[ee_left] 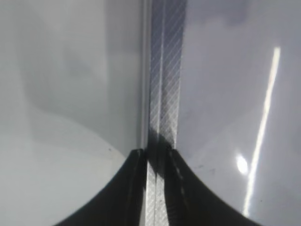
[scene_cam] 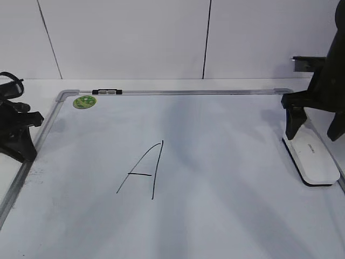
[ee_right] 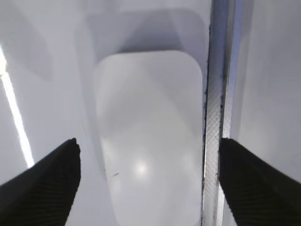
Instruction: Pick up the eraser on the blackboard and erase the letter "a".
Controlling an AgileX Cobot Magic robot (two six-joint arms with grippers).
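**Right end effector spread over the eraser**

At the right edge of the exterior view, the right end effector [scene_cam: 315, 116] hangs above the white eraser [scene_cam: 311, 154], jaws wide apart and gripping nothing; the eraser lies on the blackboard [scene_cam: 226, 216] just inside its right frame. At the left edge, the left end effector [scene_cam: 19, 135] sits over the frame, fingers nearly together, empty. A large "A" [scene_cam: 143, 170] marks the board's centre
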